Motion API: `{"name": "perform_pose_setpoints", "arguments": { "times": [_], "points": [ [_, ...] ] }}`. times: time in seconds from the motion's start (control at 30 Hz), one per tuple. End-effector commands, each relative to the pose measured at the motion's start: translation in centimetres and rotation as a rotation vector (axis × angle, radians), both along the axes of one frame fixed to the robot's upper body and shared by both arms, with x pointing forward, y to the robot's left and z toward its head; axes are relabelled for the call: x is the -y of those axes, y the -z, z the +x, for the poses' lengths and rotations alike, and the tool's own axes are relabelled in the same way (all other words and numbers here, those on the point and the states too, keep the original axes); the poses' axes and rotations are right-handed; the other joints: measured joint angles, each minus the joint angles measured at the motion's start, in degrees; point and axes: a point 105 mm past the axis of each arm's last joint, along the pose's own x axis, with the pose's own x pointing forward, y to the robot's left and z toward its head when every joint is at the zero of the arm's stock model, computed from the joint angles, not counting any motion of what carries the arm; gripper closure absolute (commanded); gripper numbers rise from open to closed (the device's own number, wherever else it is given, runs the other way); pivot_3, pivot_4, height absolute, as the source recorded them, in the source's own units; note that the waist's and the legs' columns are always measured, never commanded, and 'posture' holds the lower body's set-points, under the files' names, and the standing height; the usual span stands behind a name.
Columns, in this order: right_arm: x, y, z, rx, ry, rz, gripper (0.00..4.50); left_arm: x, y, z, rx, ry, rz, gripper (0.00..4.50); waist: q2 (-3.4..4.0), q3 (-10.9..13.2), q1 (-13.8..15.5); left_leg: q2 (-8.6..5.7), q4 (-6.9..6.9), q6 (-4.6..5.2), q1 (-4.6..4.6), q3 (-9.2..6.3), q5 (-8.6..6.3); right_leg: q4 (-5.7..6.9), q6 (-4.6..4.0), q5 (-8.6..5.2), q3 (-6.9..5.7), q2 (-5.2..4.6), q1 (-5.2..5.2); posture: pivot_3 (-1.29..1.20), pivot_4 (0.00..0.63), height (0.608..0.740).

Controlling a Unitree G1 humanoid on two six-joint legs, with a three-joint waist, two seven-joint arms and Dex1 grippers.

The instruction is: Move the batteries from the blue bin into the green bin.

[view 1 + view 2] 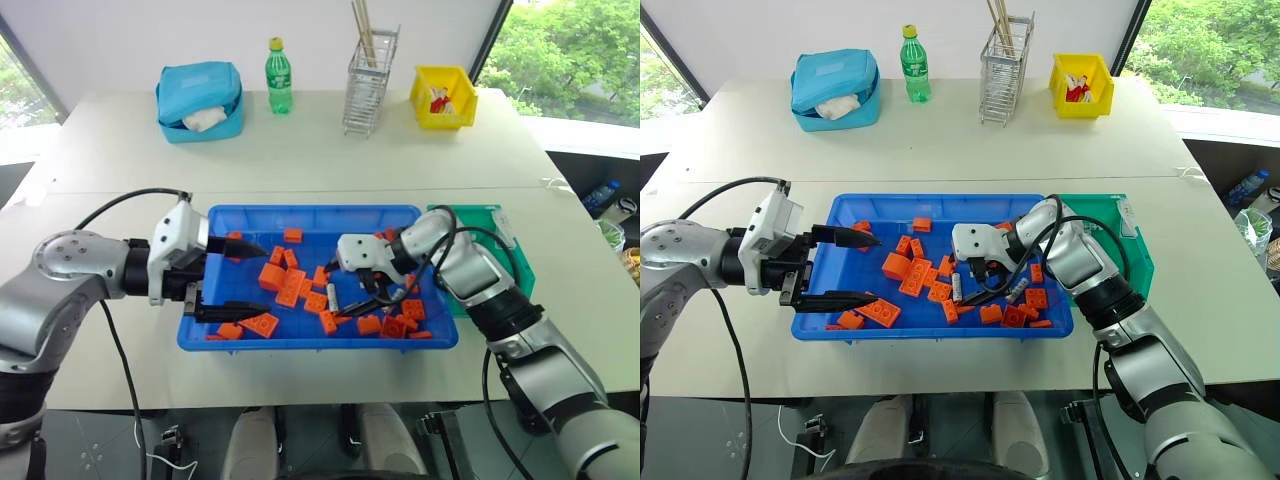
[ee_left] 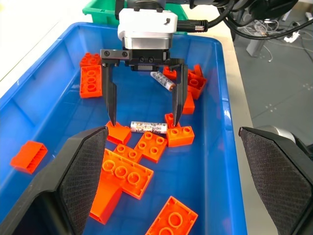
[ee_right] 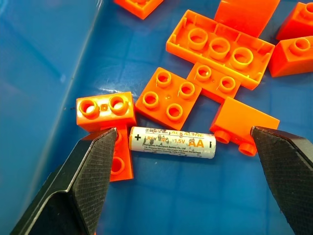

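Near the tabletop's front edge, blue bin (image 1: 420, 215) holds orange bricks (image 1: 291, 287) and batteries; right gripper (image 2: 145, 108), jaws apart, straddles one battery (image 3: 172, 142) lying flat on the bin floor, second battery (image 2: 163, 81) to the right of it. Left gripper (image 1: 247, 280) hangs over the bin's left end, jaws apart, empty. Green bin (image 1: 497, 225) touches the blue bin's right end.

Silver arms, white wrist housings, black cables, black jaws.
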Motion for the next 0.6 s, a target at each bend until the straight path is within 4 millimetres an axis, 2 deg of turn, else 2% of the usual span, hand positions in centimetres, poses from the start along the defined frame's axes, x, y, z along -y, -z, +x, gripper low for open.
{"name": "perform_pose_setpoints", "arguments": {
  "times": [0.03, 0.13, 0.27, 0.33, 0.6],
  "points": [
    [0.9, 0.1, -1.1, -0.042, -0.047, -0.045, 0.02, 0.0, -0.6, 0.0, 0.033, 0.001, -0.003, 0.00, 0.00, 0.00, 0.01, 0.00, 0.00, 0.00, 0.00, 0.00, 0.00, 0.00, 0.00, 0.00, 0.00, 0.00, 0.00, 0.00, 0.150, 0.736],
    [1.3, -0.7, -1.4, -0.046, -0.063, -0.054, 0.02, 0.0, -0.7, 0.2, 0.041, -0.005, -0.005, 0.00, -0.01, 0.00, 0.14, -0.01, 0.00, 0.00, -0.01, 0.00, 0.00, -0.02, -0.01, 0.00, 0.00, -0.01, 0.01, 0.00, 0.150, 0.736],
    [0.7, -2.3, -0.5, -0.011, -0.037, -0.024, 0.02, 0.0, -0.8, 0.4, 0.049, -0.010, -0.009, 0.00, -0.01, 0.00, -0.21, 0.00, 0.00, 0.00, -0.01, -0.01, 0.00, 0.00, -0.01, 0.00, 0.01, 0.03, -0.03, 0.00, 0.150, 0.736],
    [0.7, -2.7, 0.1, 0.062, -0.064, -0.039, 0.02, 0.0, -0.8, 0.4, 0.051, -0.010, -0.011, 0.00, -0.01, 0.00, -0.19, 0.01, -0.01, 0.00, -0.01, -0.02, 0.00, 0.00, -0.01, 0.00, 0.01, 0.05, -0.04, 0.00, 0.150, 0.736],
    [0.5, -3.1, 1.7, 0.344, -0.407, -0.180, 0.02, 0.0, -0.8, 0.6, 0.054, -0.008, -0.011, 0.00, -0.02, 0.01, -0.07, 0.00, 0.00, 0.00, -0.02, -0.02, 0.00, -0.02, 0.00, -0.01, 0.01, 0.04, 0.00, 0.00, 0.150, 0.736]
  ]
}}
